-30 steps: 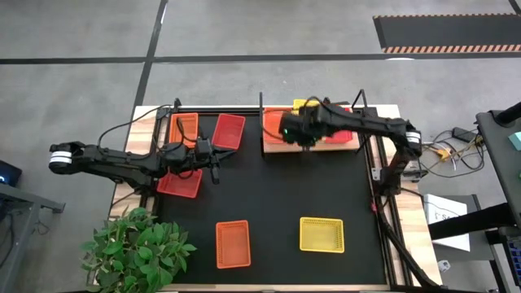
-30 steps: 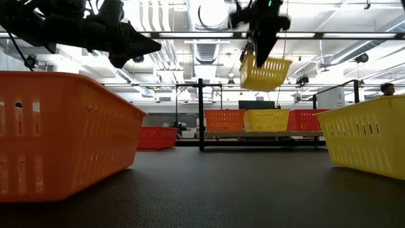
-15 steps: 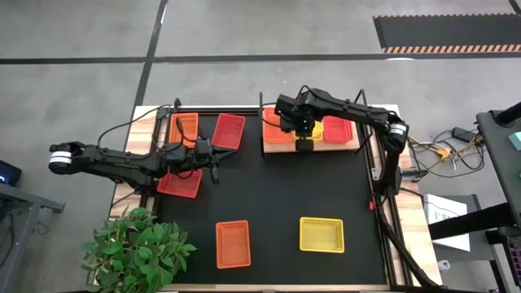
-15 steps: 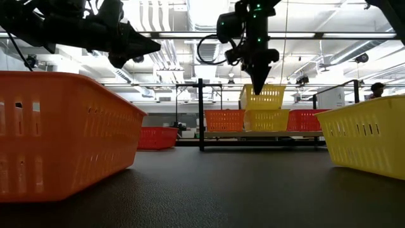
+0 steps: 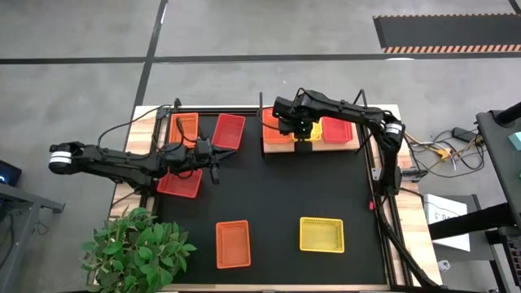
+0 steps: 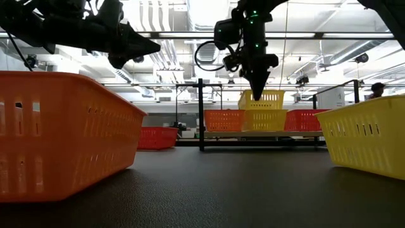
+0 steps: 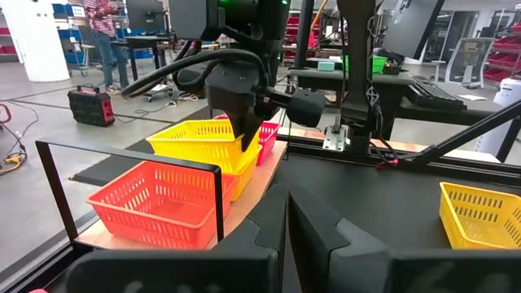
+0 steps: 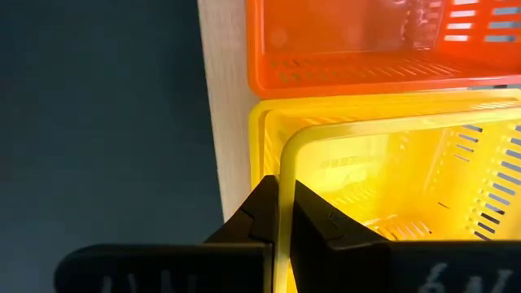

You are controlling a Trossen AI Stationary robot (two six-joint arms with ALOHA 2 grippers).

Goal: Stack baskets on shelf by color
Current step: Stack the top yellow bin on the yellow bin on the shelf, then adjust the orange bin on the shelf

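Yellow plastic mesh basket pinched by its near rim in the right gripper, fingers clamped on the thin wall, hanging just above a second yellow mesh basket already seated mid-way along the light-brown wooden shelf with black posts. Flanked there by an orange mesh basket on one side and a red mesh basket on the other.

Judged as the lowering-and-nesting step. Best done by squaring the held basket to the one beneath — rims parallel, corners over corners — then coming straight down so the walls slide inside rather than catch on the lip. Held rim seems offset slightly inward of the lower rim in the right wrist view; worth a small correction before descent. No release until the basket sits level, otherwise likely to tip toward the orange neighbour or off the shelf edge.

Left gripper waiting over the black mat near another red mesh basket; cannot tell whether its fingers are apart or together. More baskets scattered on the mat, not yet stacked.
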